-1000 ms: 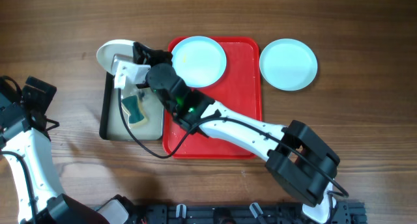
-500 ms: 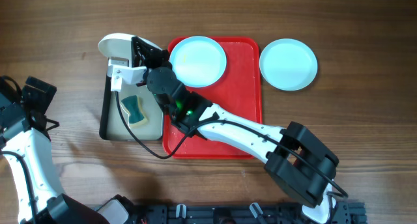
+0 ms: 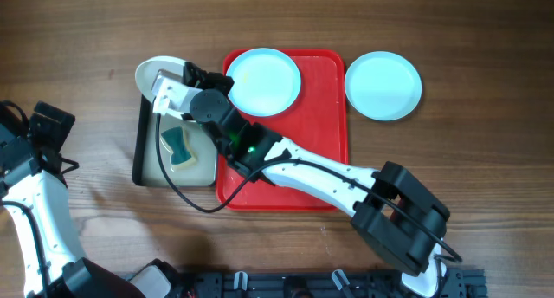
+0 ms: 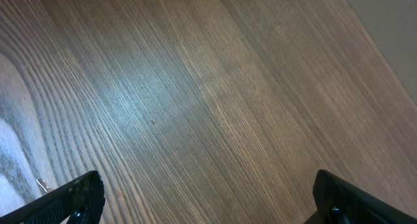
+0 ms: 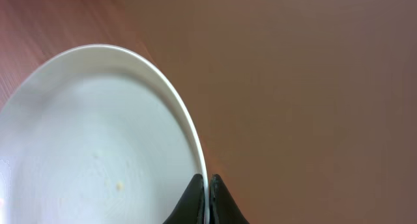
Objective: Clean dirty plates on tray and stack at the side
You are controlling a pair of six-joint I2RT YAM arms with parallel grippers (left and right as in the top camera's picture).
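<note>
The left gripper (image 4: 208,201) is spread wide over bare wood, nothing in it. The white plate (image 3: 149,73) is pinched by its rim in the closed right gripper (image 5: 208,196) over the far end of the basin (image 3: 137,155) with its sponge (image 3: 177,146). Washing seems to be in hand, and scrubbing is called for next. One mint plate (image 3: 262,80) lies on the red tray (image 3: 333,133), and a second mint plate (image 3: 383,86) lies just beside it.

White arm links (image 3: 320,172), black joints (image 3: 407,216) and tool fingers (image 5: 193,199), looping black cable (image 3: 202,209) (one green light (image 3: 252,147) glows).
</note>
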